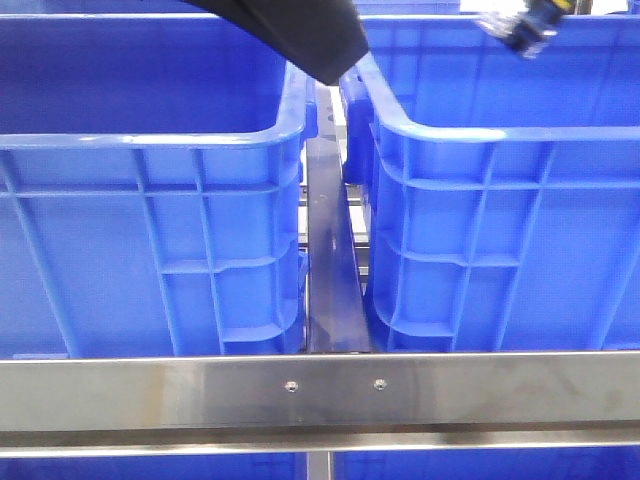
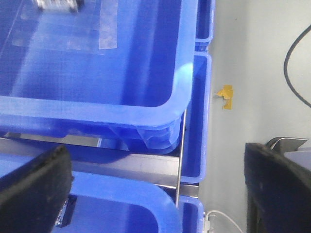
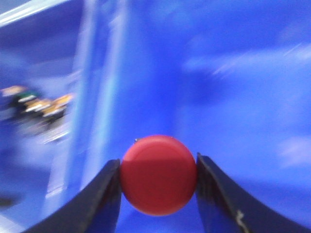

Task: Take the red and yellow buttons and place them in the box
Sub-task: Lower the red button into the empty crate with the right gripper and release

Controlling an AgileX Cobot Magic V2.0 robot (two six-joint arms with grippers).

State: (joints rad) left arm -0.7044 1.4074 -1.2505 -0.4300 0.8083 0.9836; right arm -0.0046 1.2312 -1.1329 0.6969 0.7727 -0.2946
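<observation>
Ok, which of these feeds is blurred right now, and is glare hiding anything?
Right wrist view: heavy motion blur over the blue background, yet the red button between the right gripper's fingers reads clearly. Left wrist view: mostly sharp, with one blurred object at the top edge. Front view: sharp; mild sheen on the steel rail, hiding nothing.

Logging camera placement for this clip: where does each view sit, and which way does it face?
Front: low behind a steel rail, facing forward at two crates; a dark arm shows on top.
Left wrist: looks down over crates and floor; open pincer.
Right wrist: looks down into a crate; pincer shut on red button.
Shared: blue crates.
</observation>
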